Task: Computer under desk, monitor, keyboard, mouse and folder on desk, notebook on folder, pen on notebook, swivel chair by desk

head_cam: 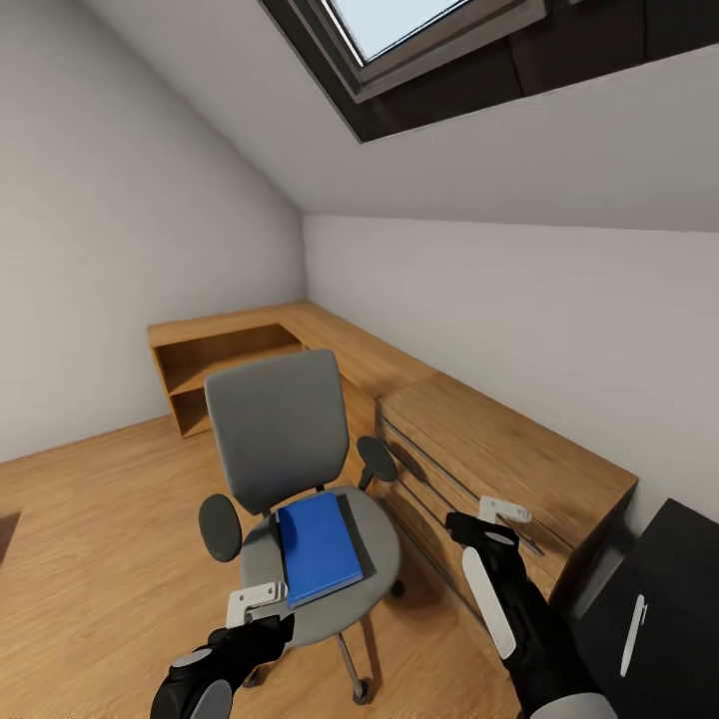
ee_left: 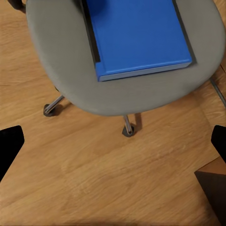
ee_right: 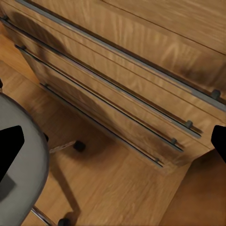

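Note:
The grey swivel chair (head_cam: 278, 429) stands on the plank floor in the middle of the head view, facing me. A bright blue folder (head_cam: 318, 547) lies flat on its seat (ee_left: 127, 94), and the left wrist view shows the folder (ee_left: 139, 35) close up with a dark edge along one side. My left gripper (head_cam: 255, 602) hovers open just in front of the seat's near rim, above the floor (ee_left: 113, 146). My right gripper (head_cam: 502, 516) is open to the right of the chair, in front of wooden drawers (ee_right: 113, 146). A corner of the black desk (head_cam: 671, 579) shows at the lower right.
Low light wooden cabinets (head_cam: 479, 439) run along the right wall, with an open shelf unit (head_cam: 215, 369) behind the chair. Their drawer fronts with long metal rails (ee_right: 117, 89) are close to my right gripper. Chair casters (ee_left: 127, 129) rest on the floor. A skylight (head_cam: 419, 30) is overhead.

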